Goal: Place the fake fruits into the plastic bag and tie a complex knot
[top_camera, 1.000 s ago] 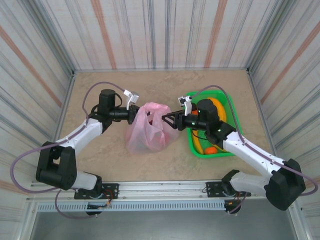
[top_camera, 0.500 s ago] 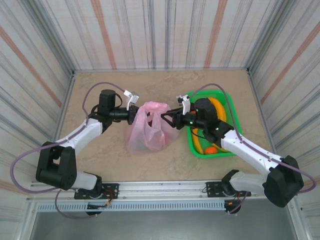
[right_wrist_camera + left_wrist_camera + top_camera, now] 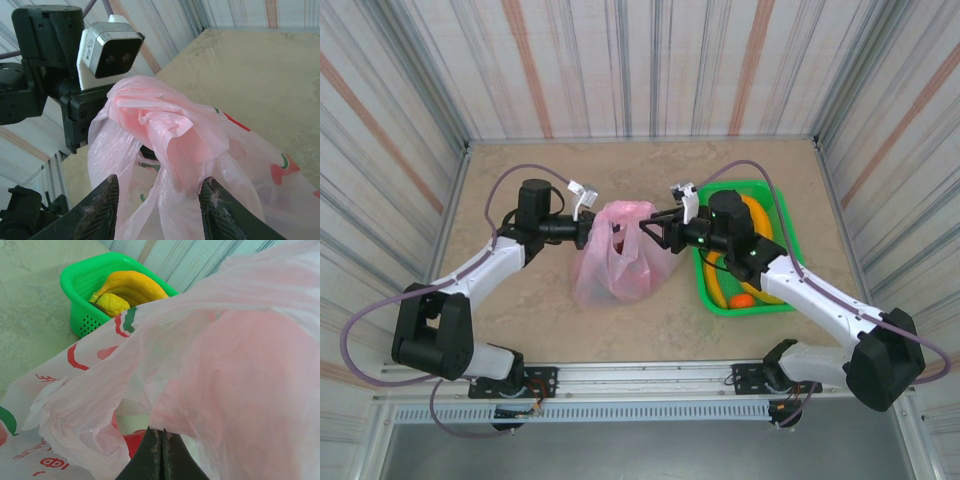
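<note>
The plastic bag (image 3: 615, 265) stands on the table between my arms, pink and translucent with red prints. My left gripper (image 3: 590, 228) is shut on the bag's upper left film; its black fingertips (image 3: 159, 445) pinch that film (image 3: 240, 355). My right gripper (image 3: 653, 227) is open at the bag's upper right, and a bunched handle (image 3: 165, 130) lies between its spread fingers (image 3: 102, 205). A red fake fruit (image 3: 131, 444) shows inside the bag. Yellow bananas (image 3: 756, 222) and an orange ball (image 3: 742, 299) lie in the basket. The knot is out of view.
The bright green basket (image 3: 745, 184) sits right of the bag, under my right forearm; its perforated wall (image 3: 82, 315) shows in the left wrist view. Striped walls enclose the table on three sides. My left wrist camera (image 3: 107, 47) faces the bag closely.
My right gripper has moved a little up and toward the back wall. The left gripper and the bag have stayed put.
</note>
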Controlling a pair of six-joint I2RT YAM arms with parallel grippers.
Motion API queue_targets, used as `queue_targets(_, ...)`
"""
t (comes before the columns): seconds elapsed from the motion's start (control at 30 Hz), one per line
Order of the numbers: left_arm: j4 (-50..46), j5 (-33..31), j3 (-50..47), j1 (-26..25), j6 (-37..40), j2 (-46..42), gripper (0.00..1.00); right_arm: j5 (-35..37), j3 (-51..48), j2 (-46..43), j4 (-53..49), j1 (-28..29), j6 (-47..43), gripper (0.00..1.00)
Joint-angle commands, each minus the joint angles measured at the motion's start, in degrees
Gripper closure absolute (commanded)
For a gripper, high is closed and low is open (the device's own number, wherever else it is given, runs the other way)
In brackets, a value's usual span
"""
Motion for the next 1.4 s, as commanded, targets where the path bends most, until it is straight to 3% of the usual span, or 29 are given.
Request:
queue_targets(0.0, -1.0, 1.0, 1.7, -0.2, 1.4, -1.3, 1.00, 1.4, 2.2, 0.3, 0.4, 0.4, -2.7, 0.54)
queue_targets(0.4, -1.0, 0.9, 1.6, -0.3, 1.4, -1.3, 1.00, 1.5, 4.2, -0.5, -4.1, 0.3, -4.9, 0.56)
queue_targets(0.53, -1.1, 0.9, 1.6, -0.3, 1.4, -1.3, 1.00, -0.9, 4.6, 1.1, -2.6, 0.7, -3.9, 0.60)
queue_targets(0.87, -1.5, 0.5, 1.7, -0.3, 1.7, -1.3, 1.00, 0.7, 6.6, 2.0, -3.4, 1.1, -5.5, 0.64)
queue_targets(1.1, -2.4, 0.0, 1.9, -0.4, 2.4, -1.4, 1.00, 0.9, 7.3, 2.9, -3.8, 2.0, -5.2, 0.73)
queue_targets(1.37, -2.9, -3.3, 1.1, -0.1, 3.0, -3.3, 1.00, 4.3, 7.5, 0.9, -8.7, 2.1, -6.8, 0.93)
